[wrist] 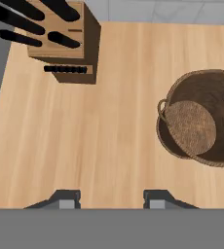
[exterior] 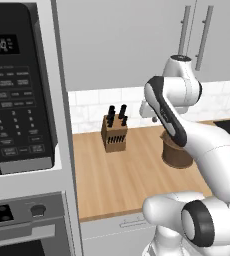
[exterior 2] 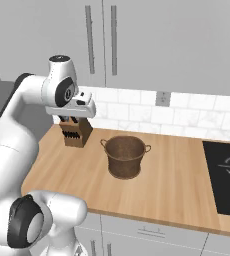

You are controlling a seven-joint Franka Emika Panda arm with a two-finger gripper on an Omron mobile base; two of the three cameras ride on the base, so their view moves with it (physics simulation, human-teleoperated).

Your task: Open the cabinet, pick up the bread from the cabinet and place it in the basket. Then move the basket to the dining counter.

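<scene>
- Over the tabletop (wrist: 84,146) our pincer (wrist: 111,199) hangs spread and empty, pointing straight down.
- Basket (exterior 2: 126,156) waits mid-frame, empty; cabinet (exterior 2: 52,40) above looks closed, so bread's presumably inside.
</scene>
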